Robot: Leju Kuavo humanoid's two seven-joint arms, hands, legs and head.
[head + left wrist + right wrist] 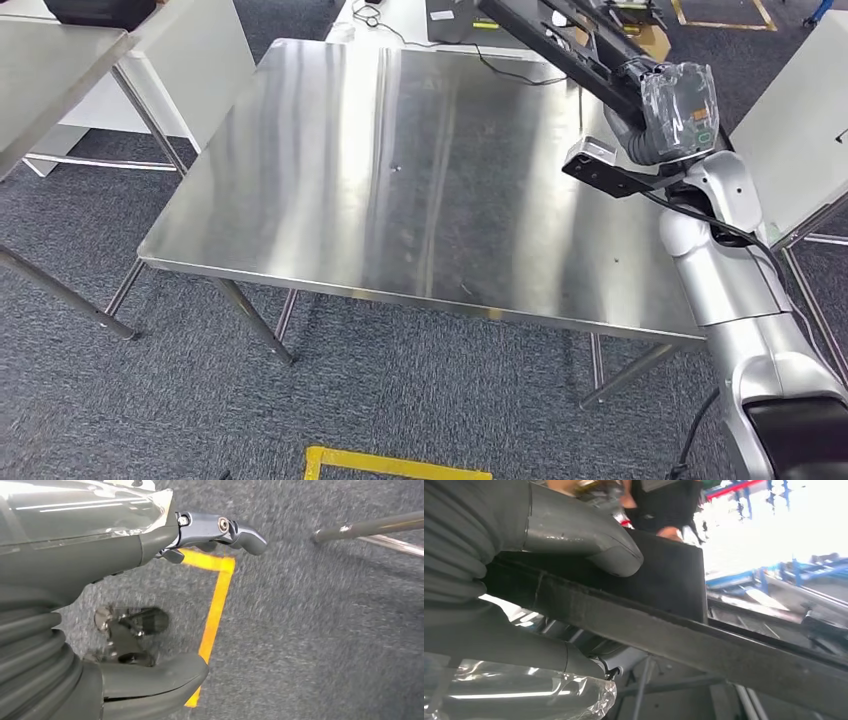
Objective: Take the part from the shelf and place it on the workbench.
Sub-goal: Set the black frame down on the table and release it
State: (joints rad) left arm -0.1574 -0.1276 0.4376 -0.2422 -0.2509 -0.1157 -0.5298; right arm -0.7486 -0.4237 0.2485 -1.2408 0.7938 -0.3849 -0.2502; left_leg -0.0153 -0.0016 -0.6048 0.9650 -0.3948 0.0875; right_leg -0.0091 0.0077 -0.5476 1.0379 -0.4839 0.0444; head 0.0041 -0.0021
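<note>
Nearest in the head view, a corner of yellow floor tape [395, 464] lies on the grey carpet [400, 390] just in front of the desk. The left wrist view looks down at the same carpet and tape; there the left robot hand [150, 605] hangs with its fingers apart and nothing in them, so it is released.

The steel desk [400, 180] stands beyond the tape, its shiny top bare.

Over the desk's right far corner the silver right arm [735, 270] reaches up and forward. The right robot hand [675, 110], wrapped in clear plastic film, grasps the part [545, 40], a long black bar that slants up and away above the desk's far edge, not touching the top. In the right wrist view the grey thumb [589, 540] presses on a black flat face of the part [674, 630]. A small green mark shows on the hand's cover; it cannot be read.

Behind, a laptop [460, 20] and cables sit on a white table.
</note>
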